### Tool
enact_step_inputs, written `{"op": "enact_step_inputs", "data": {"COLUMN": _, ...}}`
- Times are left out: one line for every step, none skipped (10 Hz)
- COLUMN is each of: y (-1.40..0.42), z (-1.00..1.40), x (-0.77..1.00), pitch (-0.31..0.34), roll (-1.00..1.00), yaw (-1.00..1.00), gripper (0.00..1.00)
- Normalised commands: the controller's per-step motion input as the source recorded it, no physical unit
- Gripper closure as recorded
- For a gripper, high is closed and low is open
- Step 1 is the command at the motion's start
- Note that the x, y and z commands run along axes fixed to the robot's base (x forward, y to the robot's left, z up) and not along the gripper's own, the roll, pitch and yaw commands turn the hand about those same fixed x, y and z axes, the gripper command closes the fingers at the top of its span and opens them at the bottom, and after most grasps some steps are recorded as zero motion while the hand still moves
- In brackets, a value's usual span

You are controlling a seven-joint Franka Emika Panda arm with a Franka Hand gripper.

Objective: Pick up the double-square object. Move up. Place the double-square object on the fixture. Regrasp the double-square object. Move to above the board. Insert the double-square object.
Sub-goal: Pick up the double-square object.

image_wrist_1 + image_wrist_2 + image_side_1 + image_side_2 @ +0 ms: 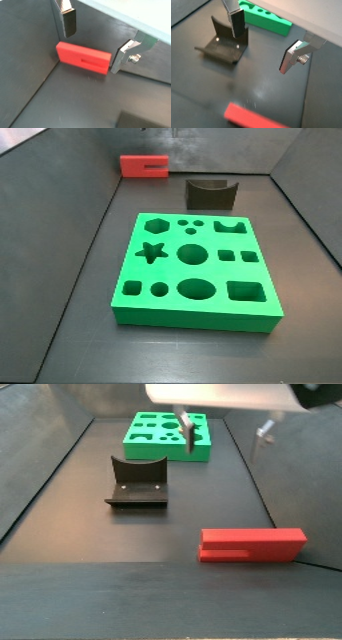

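Lying ungrasped on the floor, lower right, the red block (253, 543) is overhung by the spread, empty gripper (95, 41); every step remains.

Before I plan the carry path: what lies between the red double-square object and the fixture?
Only bare dark floor. In a side view the double-square object and the fixture stand apart with nothing between them; the open tool hangs above, nearer the red object.

The pincer (97, 44) hangs open over the double-square object (83, 56), nothing between. Bare counter (160, 534) separates it from the fixture (136, 482).
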Motion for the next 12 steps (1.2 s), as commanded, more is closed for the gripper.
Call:
{"op": "enact_step_inputs", "data": {"y": 0.65, "z": -0.18, "x": -0.11, "pitch": 0.099, "roll": -0.01, "yaw": -0.33, "gripper": 0.0}}
{"op": "enact_step_inputs", "data": {"y": 0.57, "z": -0.26, "x": -0.07, "pitch": 0.094, "roll": -0.01, "yaw": -0.42, "gripper": 0.0}}
{"op": "enact_step_inputs", "data": {"y": 0.32, "z": -0.31, "x": 0.0, "pitch": 0.057, "roll": 0.0, "yaw": -0.69, "gripper": 0.0}}
{"op": "enact_step_inputs", "data": {"y": 0.02, "z": -0.23, "x": 0.01, "pitch": 0.006, "roll": 0.0, "yaw": -0.99, "gripper": 0.0}}
{"op": "enact_step_inputs", "data": {"y": 0.0, "z": -0.23, "x": 0.0, "pitch": 0.0, "roll": 0.0, "yaw": -1.0, "gripper": 0.0}}
{"op": "enact_step_inputs", "data": {"y": 0.0, "z": -0.25, "x": 0.0, "pitch": 0.0, "roll": 0.0, "yaw": -1.0, "gripper": 0.0}}
{"op": "enact_step_inputs", "data": {"y": 0.0, "z": -0.29, "x": 0.0, "pitch": 0.0, "roll": 0.0, "yaw": -1.0, "gripper": 0.0}}
{"op": "enact_step_inputs", "data": {"y": 0.03, "z": -0.29, "x": 0.0, "pitch": 0.0, "roll": 0.0, "yaw": -0.98, "gripper": 0.0}}
{"op": "enact_step_inputs", "data": {"y": 0.25, "z": -0.44, "x": -0.05, "pitch": 0.057, "roll": 0.0, "yaw": -0.76, "gripper": 0.0}}
{"op": "enact_step_inputs", "data": {"y": 0.39, "z": -0.48, "x": -0.11, "pitch": 0.074, "roll": -0.01, "yaw": -0.63, "gripper": 0.0}}
{"op": "enact_step_inputs", "data": {"y": 0.43, "z": -0.43, "x": -0.11, "pitch": 0.043, "roll": -0.01, "yaw": -0.56, "gripper": 0.0}}
{"op": "enact_step_inputs", "data": {"y": 0.48, "z": -0.11, "x": -0.41, "pitch": 0.0, "roll": -0.01, "yaw": -0.14, "gripper": 0.0}}
